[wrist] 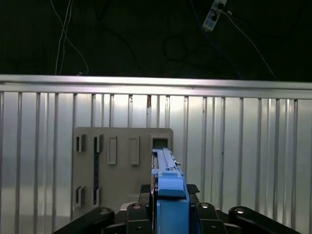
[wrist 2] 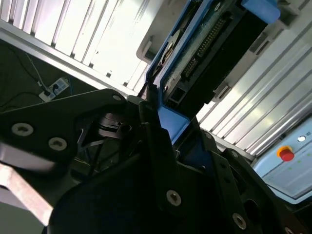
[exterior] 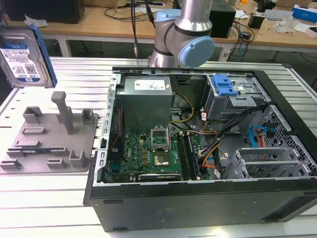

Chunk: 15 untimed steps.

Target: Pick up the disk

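Pincer (wrist 2: 163, 129) grips one disk (exterior: 22, 57) above one fixture tray (exterior: 47, 141).

On the ribbed aluminium table (exterior: 64, 198) beside me lies a grey plastic fixture tray with upright posts (exterior: 52, 136), just off the open black computer case (exterior: 198, 198) on the exterior view's left. Inside that case I see a green motherboard (exterior: 148, 153), a grey power supply box (exterior: 146, 101) and a grey metal drive cage with a blue latch (exterior: 230, 96). What looks like a red emergency-stop button (wrist 2: 286, 154) shows in my second wrist view.
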Tool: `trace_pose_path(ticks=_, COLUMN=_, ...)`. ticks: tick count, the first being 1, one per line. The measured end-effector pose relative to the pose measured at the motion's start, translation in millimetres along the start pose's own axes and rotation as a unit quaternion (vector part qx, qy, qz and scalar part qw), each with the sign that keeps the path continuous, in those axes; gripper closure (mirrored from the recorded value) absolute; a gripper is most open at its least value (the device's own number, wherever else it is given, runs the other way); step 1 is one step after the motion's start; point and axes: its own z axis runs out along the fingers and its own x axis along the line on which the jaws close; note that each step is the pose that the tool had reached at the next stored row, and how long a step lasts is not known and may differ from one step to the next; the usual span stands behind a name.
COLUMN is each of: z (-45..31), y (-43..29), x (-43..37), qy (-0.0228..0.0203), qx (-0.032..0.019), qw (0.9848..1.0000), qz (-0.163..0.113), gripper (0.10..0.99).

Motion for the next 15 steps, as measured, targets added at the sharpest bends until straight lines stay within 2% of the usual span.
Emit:
trace_pose_path(ticks=4, z=-22.9, y=0.2, x=0.5, qy=-0.0003, qx=0.0, qw=1.0, qz=0.0, gripper=0.718)
trace_pose_path(ticks=15, z=-23.9, y=0.2, x=0.5, qy=-0.0005, qx=0.0, qw=1.0, qz=0.0, gripper=0.718)
